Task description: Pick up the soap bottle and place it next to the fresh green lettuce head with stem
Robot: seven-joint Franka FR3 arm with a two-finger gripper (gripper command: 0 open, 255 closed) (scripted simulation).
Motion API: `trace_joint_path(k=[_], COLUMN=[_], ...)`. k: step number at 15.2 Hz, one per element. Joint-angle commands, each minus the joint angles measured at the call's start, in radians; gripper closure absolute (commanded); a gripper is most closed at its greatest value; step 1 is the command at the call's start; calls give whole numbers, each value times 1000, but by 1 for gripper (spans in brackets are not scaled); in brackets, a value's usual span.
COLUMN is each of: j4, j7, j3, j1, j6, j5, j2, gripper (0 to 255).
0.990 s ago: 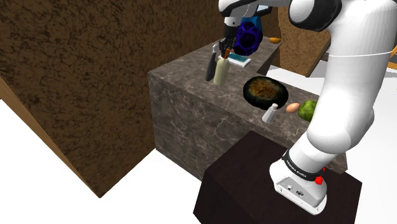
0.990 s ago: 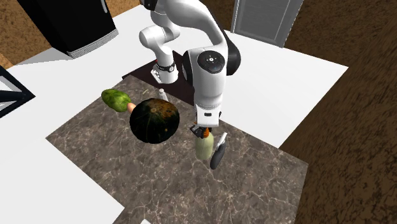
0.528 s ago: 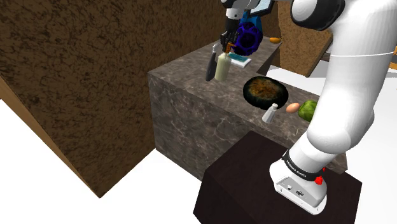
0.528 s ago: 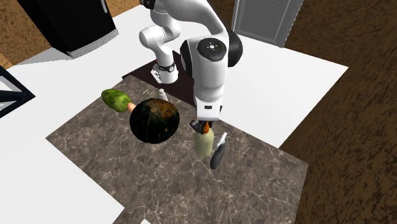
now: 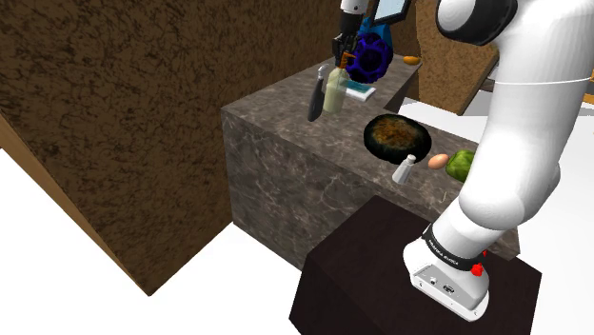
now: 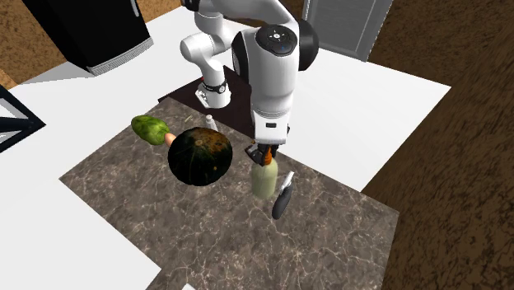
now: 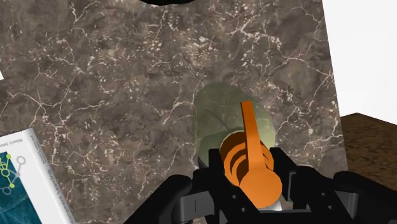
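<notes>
The soap bottle (image 5: 332, 94) is pale greenish-cream with an orange pump top. My gripper (image 5: 340, 64) is shut on that pump neck and holds the bottle upright a little above the marble counter (image 5: 286, 143). In the second exterior view the bottle (image 6: 264, 180) hangs under the gripper (image 6: 268, 154), beside a dark round pumpkin (image 6: 199, 156). The wrist view has the orange pump (image 7: 251, 159) clasped between the black fingers (image 7: 213, 183), with the bottle body (image 7: 228, 114) below my gripper (image 7: 251, 186). The green lettuce (image 6: 148, 128) lies beyond the pumpkin, at the counter's end near the stand (image 5: 462, 164).
A dark long-handled utensil (image 6: 282, 198) leans right beside the bottle. A white shaker (image 5: 405, 169) and an egg (image 5: 438, 161) sit between the pumpkin (image 5: 397, 136) and the lettuce. A book (image 7: 19, 172) and a blue object (image 5: 369, 55) are at the counter's far end.
The gripper has risen with the bottle, lifting it off the counter and shifting it slightly away from the leaning utensil. Its fingers stay clamped on the pump.
</notes>
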Motion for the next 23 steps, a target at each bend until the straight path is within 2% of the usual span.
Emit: trace_joint_path(k=[1, 11, 20, 23], j4=[30, 206, 421, 242], j7=[0, 0, 0, -40], j3=[-1, -2, 0, -20], j1=[-3, -20, -51, -47], j6=[-28, -177, -329, -275], j5=[0, 7, 25, -5], j2=[3, 29, 92, -35], gripper=[255, 255, 255, 255])
